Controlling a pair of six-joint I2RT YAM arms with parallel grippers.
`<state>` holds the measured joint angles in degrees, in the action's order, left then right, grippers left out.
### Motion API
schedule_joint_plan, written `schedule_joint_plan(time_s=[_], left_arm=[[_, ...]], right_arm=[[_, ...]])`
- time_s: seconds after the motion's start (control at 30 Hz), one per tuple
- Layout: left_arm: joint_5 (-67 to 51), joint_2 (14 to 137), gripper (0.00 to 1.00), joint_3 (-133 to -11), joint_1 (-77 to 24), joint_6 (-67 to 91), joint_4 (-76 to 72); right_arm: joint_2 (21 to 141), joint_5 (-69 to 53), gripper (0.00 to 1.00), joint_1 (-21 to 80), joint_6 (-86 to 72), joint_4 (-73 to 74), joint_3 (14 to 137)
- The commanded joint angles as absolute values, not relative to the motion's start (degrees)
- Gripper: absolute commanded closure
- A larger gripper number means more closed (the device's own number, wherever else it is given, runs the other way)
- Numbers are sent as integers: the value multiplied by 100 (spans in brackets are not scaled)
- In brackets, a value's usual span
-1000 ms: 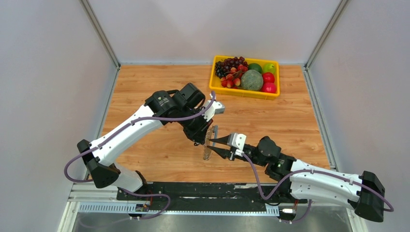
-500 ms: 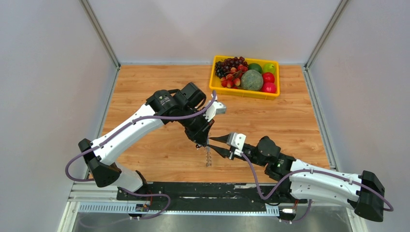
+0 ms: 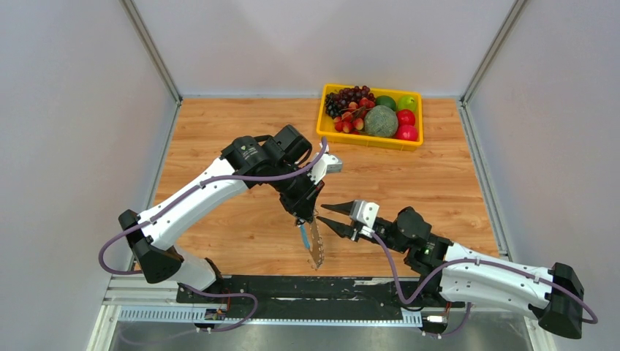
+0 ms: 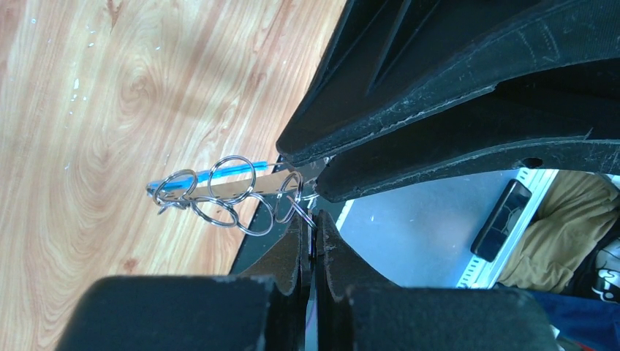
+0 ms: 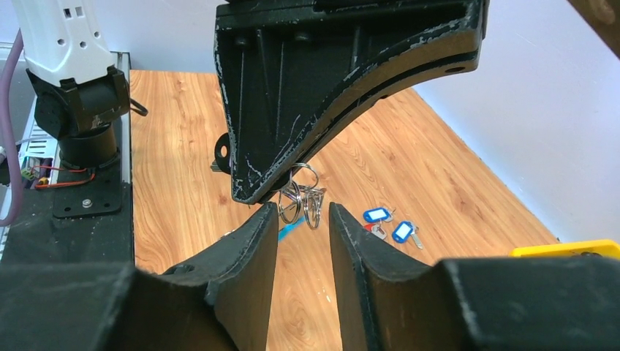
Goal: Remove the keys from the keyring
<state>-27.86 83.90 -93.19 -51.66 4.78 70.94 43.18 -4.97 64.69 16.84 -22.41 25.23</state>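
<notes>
A wooden table (image 3: pixel 219 126) sits boxed in by grey walls, a yellow crate of fruit (image 3: pixel 365 141) at its far side. From above, the left gripper (image 3: pixel 302 214) points down, clamped on the top of the keyring (image 3: pixel 315 247), which hangs below its fingertips. The right gripper (image 3: pixel 322 217) waits just beside it, jaws parted. Through the left wrist camera, the left gripper (image 4: pixel 311 230) is pinched tight on the keyring (image 4: pixel 219 187), whose small split rings and light-blue section stick out past the tips. Through the right wrist camera, the right gripper (image 5: pixel 301 212) is spread. The keyring (image 5: pixel 300 196) dangles just ahead of its tips from the left gripper (image 5: pixel 251 191). Beyond, loose keys (image 5: pixel 377 215) with blue and red tags lie on the wooden table.
</notes>
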Motion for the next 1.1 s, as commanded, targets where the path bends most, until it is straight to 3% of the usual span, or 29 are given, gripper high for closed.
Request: schedule_joint_plan(time_s=[0.0,0.2,0.4,1.07], left_arm=[[-2969,8287,100,-9592,-5185,583,6984],[-3013,8245,100,-9574,-5193,580,6979],[-2879,8228,100,-9526,-5194,560,7009],[-2978,8074,100,-9209,-5194,551,6881]], right_arm=[[4387,-692,64,6469,1696,-2205,2756],[4624,-826,69,6470,1678,-2228,2894],[4607,-845,100,6469,1656,-2194,2915],[3688,-810,100,6469,1528,-2465,2501]])
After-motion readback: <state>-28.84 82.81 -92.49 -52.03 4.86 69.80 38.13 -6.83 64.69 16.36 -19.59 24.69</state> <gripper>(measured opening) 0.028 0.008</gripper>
